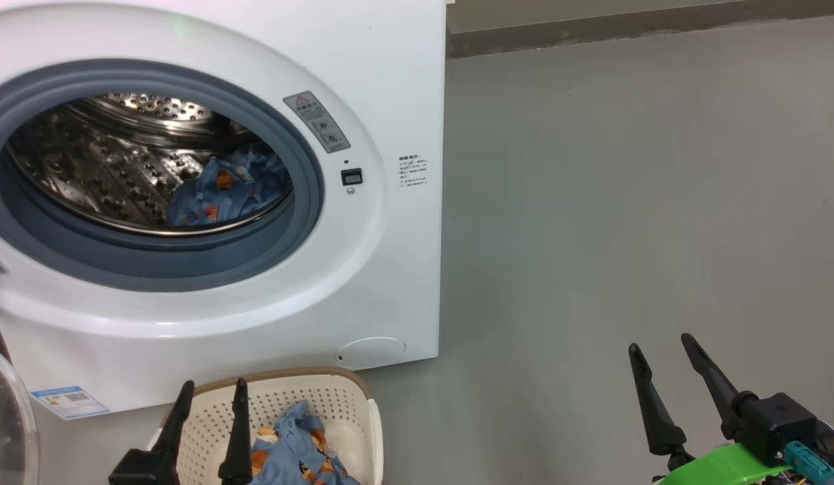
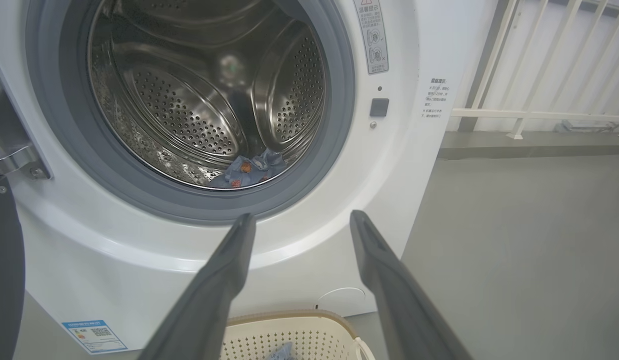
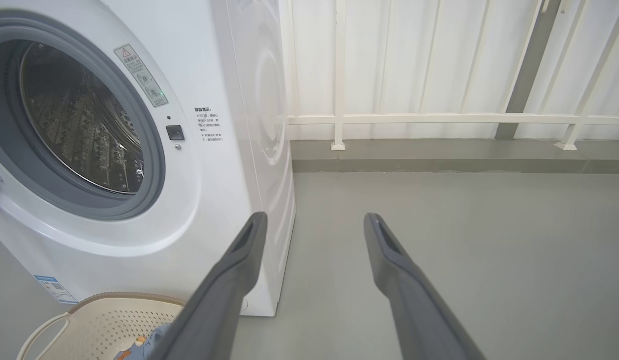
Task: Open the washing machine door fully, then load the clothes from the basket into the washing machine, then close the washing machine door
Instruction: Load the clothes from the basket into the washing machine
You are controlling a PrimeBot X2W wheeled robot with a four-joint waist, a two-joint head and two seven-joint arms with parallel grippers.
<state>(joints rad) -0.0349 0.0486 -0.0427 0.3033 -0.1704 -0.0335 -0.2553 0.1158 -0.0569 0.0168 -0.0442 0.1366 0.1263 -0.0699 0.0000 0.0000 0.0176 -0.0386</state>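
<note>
Left hand [image 1: 213,389] near clothes [image 1: 299,448] in basket [image 1: 309,374]

The washing machine door [image 1: 5,411] is cut off by the head view's left edge. The basket [image 1: 353,404] and its clothes [image 1: 302,444] are cropped below and partly hidden by the left gripper [image 1: 214,385]. The printed notice [image 1: 412,171] cannot be read.

Bright, even, diffuse light leaves barely any shadow on the grey floor [image 1: 626,202]. Soft glare lies on the washing machine [image 1: 390,81] front, and its steel drum [image 1: 120,155] glints. The wrist views bow its edges; the left gripper [image 2: 302,215], close to the lens, looks slightly soft.
</note>
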